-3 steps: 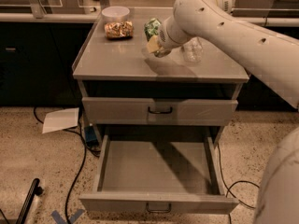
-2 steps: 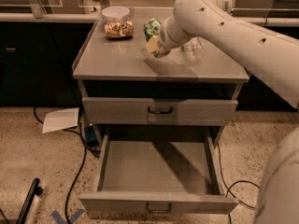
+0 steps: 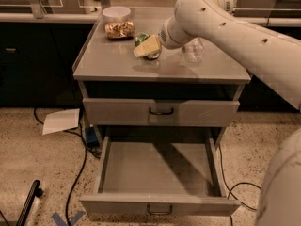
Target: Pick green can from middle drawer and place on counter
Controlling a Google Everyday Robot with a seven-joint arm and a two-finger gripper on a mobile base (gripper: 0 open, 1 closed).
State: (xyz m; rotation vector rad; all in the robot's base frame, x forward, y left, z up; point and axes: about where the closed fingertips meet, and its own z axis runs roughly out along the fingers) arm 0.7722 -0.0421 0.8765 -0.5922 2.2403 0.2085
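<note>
The green can (image 3: pixel 140 38) is at the middle of the counter (image 3: pixel 113 62); I cannot tell if it touches the surface. My gripper (image 3: pixel 148 48) reaches in from the right and is open at the can, with a pale yellow finger (image 3: pixel 146 45) across its front hiding most of it. The middle drawer (image 3: pixel 160 205) is pulled fully open below, and its inside is bare.
A clear crinkled plastic bottle (image 3: pixel 194 51) stands just right of the gripper. A gold-brown snack packet (image 3: pixel 119 29) and a white bowl (image 3: pixel 116 13) sit at the back left of the counter. The upper drawer front (image 3: pixel 160 111) is closed. Paper (image 3: pixel 61 120) and cables lie on the floor at left.
The gripper has opened wide at the green can; I cannot tell if the can touches the counter. The drawer stays open.
</note>
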